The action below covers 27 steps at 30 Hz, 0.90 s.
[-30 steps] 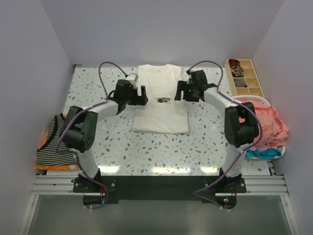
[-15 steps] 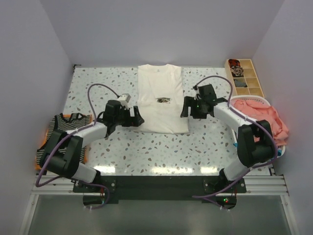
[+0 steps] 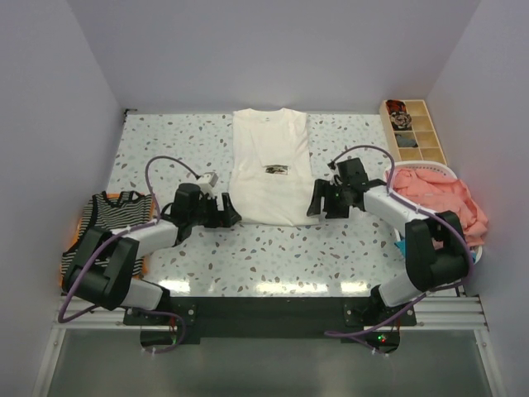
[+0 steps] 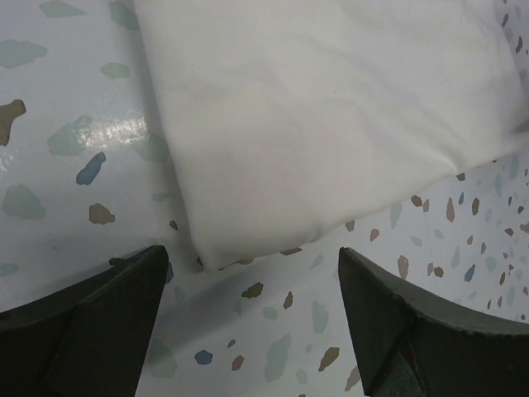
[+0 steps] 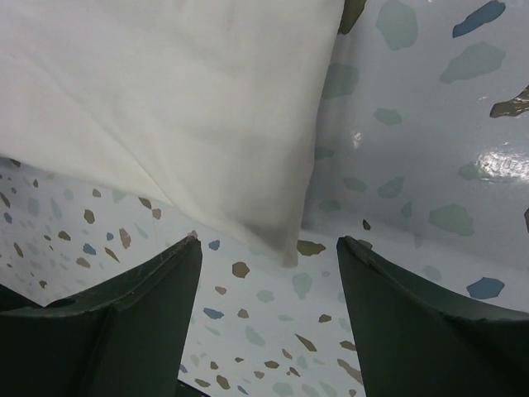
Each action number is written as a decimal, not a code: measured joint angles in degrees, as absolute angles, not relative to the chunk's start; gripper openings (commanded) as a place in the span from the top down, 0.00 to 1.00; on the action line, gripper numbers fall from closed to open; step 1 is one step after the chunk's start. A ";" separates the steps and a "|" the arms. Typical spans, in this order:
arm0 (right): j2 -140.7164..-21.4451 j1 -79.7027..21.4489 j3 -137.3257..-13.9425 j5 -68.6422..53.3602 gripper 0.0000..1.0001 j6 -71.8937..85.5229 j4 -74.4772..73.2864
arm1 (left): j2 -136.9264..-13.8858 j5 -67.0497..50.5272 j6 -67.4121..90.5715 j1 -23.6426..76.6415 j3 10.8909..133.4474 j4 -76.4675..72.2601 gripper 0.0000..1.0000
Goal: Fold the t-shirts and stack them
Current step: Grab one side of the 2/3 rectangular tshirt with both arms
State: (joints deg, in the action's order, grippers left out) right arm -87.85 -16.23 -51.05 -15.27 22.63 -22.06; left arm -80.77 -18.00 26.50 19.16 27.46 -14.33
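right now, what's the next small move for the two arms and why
Probably ease both sets of jaws down and close them on the near corners of the cream t-shirt. Each wrist view shows open jaws either side of one corner, not gripping it, and the shirt already lies as a long strip, ready to fold away.

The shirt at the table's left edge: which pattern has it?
The striped shirt has black-and-white stripes; top external view shows it best.

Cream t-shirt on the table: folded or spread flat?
Partly folded. The cream t-shirt lies as a narrow strip with no sleeves sticking out, collar at the far end, its length not yet doubled over.
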 measured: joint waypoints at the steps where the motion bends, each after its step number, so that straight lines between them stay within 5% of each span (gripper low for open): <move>1: -87.88 -16.23 -50.83 -15.70 0.35 22.94 -22.00 | -80.77 -18.11 26.68 19.14 27.29 -14.57 0.24; 5: -87.88 -16.23 -50.09 -16.21 0.44 23.53 -21.63 | -81.06 -18.44 27.44 19.14 26.17 -15.59 0.45; 15: -89.01 -16.23 -49.76 -16.25 0.71 24.08 -21.17 | -82.78 -17.93 27.09 19.14 25.85 -16.49 0.66; 22: -90.13 -16.23 -49.52 -16.19 0.93 23.94 -20.78 | -85.01 -17.21 25.52 19.14 27.33 -15.99 1.00; 27: -90.15 -16.23 -49.54 -14.55 0.96 23.18 -21.37 | -85.93 -16.27 24.29 19.14 29.87 -12.62 1.00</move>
State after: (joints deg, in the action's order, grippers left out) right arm -90.15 -16.23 -49.54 -14.55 23.18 -21.37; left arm -85.93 -16.27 24.29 19.14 29.87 -12.62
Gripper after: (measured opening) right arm 0.061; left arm 0.027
